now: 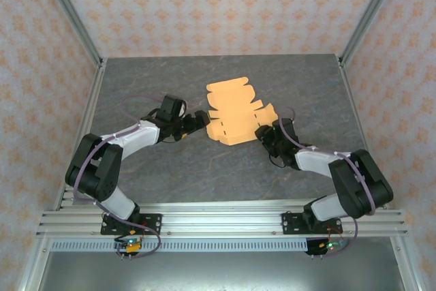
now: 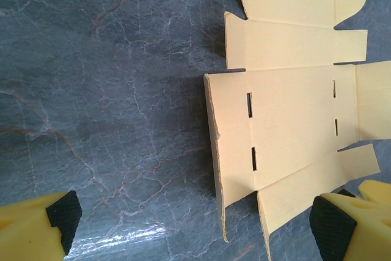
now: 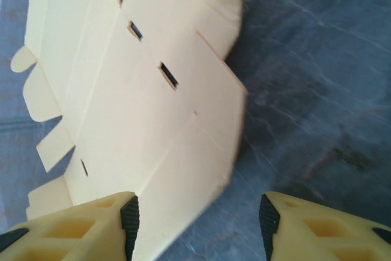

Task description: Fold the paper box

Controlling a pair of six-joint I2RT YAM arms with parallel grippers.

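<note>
The paper box [image 1: 234, 114] is a flat tan-yellow cut-out with flaps and slots, lying mid-table. My left gripper [image 1: 202, 120] sits just left of it, jaws wide open. In the left wrist view the paper box [image 2: 293, 114] spreads across the right half, and its near edge and lower flaps reach in between the fingers [image 2: 56, 217] of the left gripper [image 2: 192, 224]. My right gripper [image 1: 263, 131] is at the box's right near corner. In the right wrist view a flap of the box [image 3: 153, 120] lies between the open jaws of the right gripper [image 3: 198, 217], beside the left finger [image 3: 129, 219].
The dark marbled tabletop [image 1: 177, 161] is walled by patterned panels with metal posts [image 1: 71, 15] at the back corners. An aluminium rail [image 1: 218, 219] with both arm bases runs along the near edge.
</note>
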